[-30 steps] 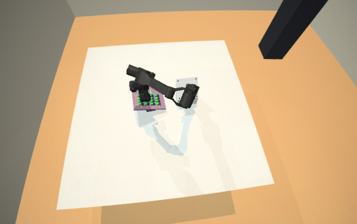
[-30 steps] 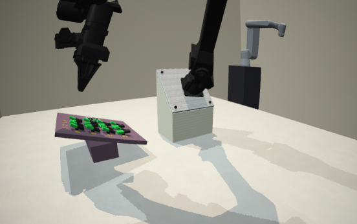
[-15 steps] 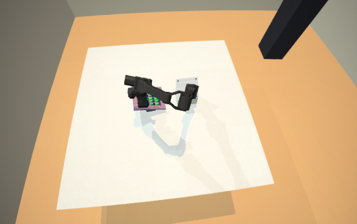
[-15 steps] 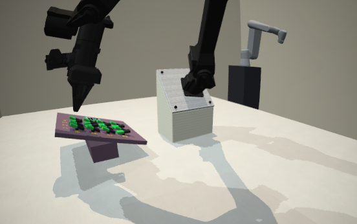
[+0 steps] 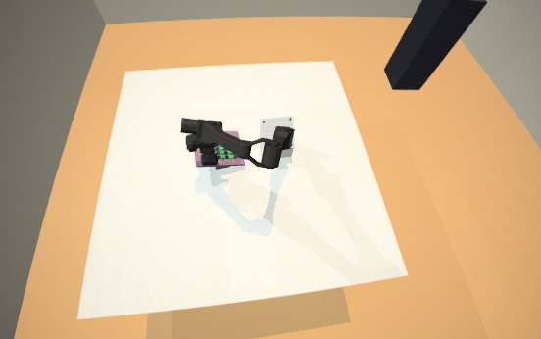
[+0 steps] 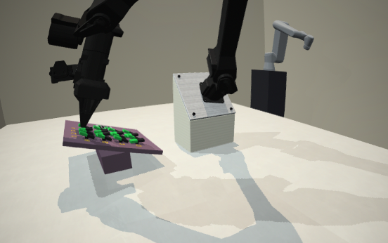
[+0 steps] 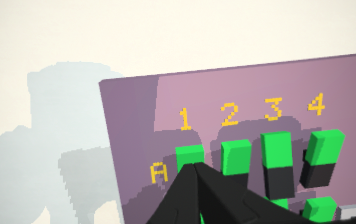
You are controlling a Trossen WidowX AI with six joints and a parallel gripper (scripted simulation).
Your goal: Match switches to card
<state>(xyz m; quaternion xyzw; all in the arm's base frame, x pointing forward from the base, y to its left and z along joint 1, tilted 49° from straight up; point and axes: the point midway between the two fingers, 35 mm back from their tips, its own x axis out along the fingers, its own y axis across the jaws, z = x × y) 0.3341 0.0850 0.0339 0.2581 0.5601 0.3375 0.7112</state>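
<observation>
As far as I can see from here, the flipping is in its opening stage.

Gripper: the gripper [image 6: 83,121] has its fingers clenched to a single point with nothing between them, tip down on the panel's corner.

Contact: the tip sits on switch A1 [image 7: 190,154], at the nearer end of its green half; whether it is pressing or only touching, I cannot tell.

Panel: the purple panel [image 6: 147,145] stands tilted on a dark block on the white mat, beside the arm's grey base block [image 6: 204,116].

Progress: I judge this the first press; A1 looks to be partway at most, and the other rows appear untouched.

Left: finishing A1, checking the rest against the card, then lifting clear.

Hidden: the card is out of the wrist view except perhaps a grey sliver at the lower right edge; rows below A are covered by the fingers or out of frame, except the green tops of B3 and B4. From the top, the arm hides most of the grid, and the exterior view is too small to read each switch.
</observation>
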